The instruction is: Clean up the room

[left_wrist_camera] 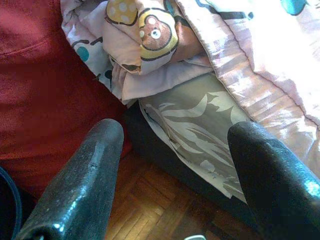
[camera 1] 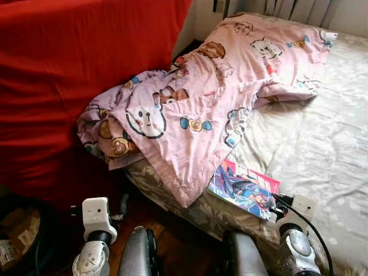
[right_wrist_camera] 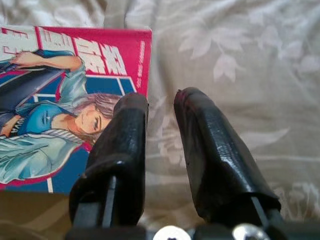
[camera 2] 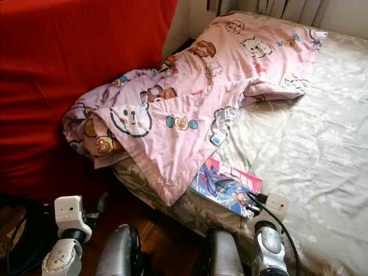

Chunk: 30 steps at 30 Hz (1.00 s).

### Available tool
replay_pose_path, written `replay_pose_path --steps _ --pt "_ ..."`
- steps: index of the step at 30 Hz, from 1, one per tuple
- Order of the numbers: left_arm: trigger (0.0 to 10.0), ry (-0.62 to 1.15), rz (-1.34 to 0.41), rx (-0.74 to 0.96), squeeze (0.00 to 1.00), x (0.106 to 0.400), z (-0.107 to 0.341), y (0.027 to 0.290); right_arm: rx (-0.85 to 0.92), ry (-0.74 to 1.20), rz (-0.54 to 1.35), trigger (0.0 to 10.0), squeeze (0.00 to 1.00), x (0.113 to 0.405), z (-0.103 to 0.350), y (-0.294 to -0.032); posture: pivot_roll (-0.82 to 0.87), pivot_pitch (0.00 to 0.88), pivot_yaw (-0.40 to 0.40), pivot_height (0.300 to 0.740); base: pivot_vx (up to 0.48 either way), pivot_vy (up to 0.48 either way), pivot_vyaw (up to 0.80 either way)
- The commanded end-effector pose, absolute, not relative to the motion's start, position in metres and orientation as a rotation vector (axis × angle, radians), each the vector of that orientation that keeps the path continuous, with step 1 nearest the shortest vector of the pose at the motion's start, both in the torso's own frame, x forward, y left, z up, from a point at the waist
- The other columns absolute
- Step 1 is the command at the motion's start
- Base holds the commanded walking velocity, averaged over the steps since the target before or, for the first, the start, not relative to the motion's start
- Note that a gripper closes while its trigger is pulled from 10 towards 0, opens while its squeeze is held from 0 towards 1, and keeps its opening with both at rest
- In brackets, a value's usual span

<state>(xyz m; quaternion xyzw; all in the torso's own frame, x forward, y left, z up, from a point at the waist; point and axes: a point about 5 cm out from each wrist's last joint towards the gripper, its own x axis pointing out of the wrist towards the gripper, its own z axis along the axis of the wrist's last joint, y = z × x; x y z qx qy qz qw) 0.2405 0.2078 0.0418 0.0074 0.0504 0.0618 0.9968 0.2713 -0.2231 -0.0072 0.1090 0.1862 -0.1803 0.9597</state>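
The book lies at the bed edge beside the quilt. The right gripper, nearly closed and empty, is poised at its corner; wider opening seems needed. The left gripper is held apart, idle.

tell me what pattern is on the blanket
Pink blanket with cartoon bears; clearest in the left eye view.

Bed with pale leaf-patterned sheet. On it: rumpled pink cartoon-bear quilt, overhanging near edge; glossy pink-and-blue comic book beside quilt.
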Motion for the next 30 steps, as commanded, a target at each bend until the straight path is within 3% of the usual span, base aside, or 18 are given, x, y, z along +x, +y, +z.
replay_pose_path --steps 1,4,5,6,21,30 --pt "10.0 0.119 0.123 0.025 0.0 0.237 0.04 0.211 0.283 0.421 -0.383 10.0 0.99 0.265 -0.015 -0.222 -0.05 0.211 0.037 0.591 0.0 0.0 0.0" --pt "10.0 0.12 0.12 0.029 0.0 0.236 0.041 0.212 0.352 0.453 -0.381 10.0 1.0 0.263 -0.02 -0.219 -0.04 0.219 0.045 0.591 0.0 0.0 0.0" --pt "10.0 0.12 0.119 0.03 0.0 0.236 0.041 0.212 0.378 0.464 -0.374 10.0 0.89 0.262 -0.022 -0.218 -0.04 0.219 0.045 0.591 0.0 0.0 0.0" --pt "10.0 0.12 0.117 0.033 0.0 0.235 0.041 0.213 0.405 0.472 -0.357 10.0 0.0 0.262 -0.023 -0.215 -0.03 0.226 0.051 0.591 0.0 0.0 0.0" --pt "10.0 0.144 0.113 0.077 0.0 0.22 0.044 0.226 0.447 0.464 -0.315 10.0 0.0 0.26 -0.026 -0.209 0.02 0.259 0.098 0.591 0.0 0.0 0.0" --pt "10.0 0.165 0.116 0.116 0.0 0.209 0.049 0.239 0.543 0.374 -0.334 10.0 0.0 0.266 -0.016 -0.22 0.06 0.287 0.131 0.591 0.0 0.0 0.0"
